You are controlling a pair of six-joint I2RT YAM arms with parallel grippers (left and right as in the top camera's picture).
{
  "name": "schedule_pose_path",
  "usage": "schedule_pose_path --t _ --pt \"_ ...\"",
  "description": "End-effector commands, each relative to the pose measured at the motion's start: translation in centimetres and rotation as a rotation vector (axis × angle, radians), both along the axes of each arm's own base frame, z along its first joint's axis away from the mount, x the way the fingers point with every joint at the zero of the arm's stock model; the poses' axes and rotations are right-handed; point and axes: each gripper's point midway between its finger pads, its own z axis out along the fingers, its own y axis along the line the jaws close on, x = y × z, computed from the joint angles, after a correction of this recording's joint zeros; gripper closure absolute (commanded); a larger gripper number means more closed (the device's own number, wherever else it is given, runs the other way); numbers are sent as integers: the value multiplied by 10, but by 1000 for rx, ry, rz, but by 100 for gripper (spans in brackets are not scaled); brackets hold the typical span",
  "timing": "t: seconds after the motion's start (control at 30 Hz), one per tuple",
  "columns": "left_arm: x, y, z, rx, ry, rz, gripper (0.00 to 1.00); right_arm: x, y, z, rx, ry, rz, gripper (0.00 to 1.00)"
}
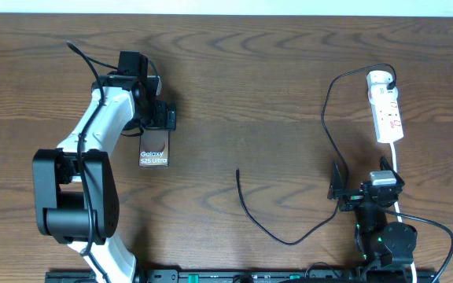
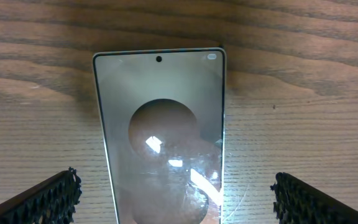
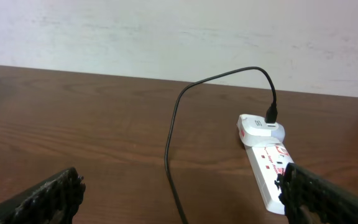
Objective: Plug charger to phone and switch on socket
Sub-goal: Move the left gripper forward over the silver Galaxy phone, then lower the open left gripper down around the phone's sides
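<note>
The phone [image 1: 154, 149] lies flat on the wooden table at the left, its white lettering readable from overhead. My left gripper [image 1: 166, 118] hovers open over its far end. In the left wrist view the phone [image 2: 160, 124] fills the middle, and my left gripper [image 2: 176, 202] straddles it without touching. The socket [image 1: 385, 106] lies at the far right with the charger's white block [image 3: 271, 114] in its rounded end. The charger cable [image 1: 289, 240] loops down to a free tip [image 1: 237, 170] at mid-table. My right gripper [image 1: 366, 187] stands open and empty near the front right; in its wrist view the right gripper [image 3: 179, 199] faces the cable [image 3: 171, 155] and the socket [image 3: 269, 171].
A thick white cord [image 1: 399, 169] runs from the socket toward the right arm's base. A pale wall [image 3: 166, 31] rises behind the table's far edge. The left arm [image 1: 93, 149] stretches across the table's left side.
</note>
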Motion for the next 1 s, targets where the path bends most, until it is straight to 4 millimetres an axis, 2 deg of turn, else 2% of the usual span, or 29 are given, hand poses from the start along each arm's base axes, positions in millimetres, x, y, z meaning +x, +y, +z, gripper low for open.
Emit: schedule_pose_path --t 0.0,0.4,0.97 --pt "2 5 0 20 1 24 2 0 0 0 -12 -2 0 1" --pt "-4 5 -11 17 43 30 2 0 0 0 -12 -2 0 1" --pt "-26 4 -28 15 131 28 2 0 0 0 -12 -2 0 1"
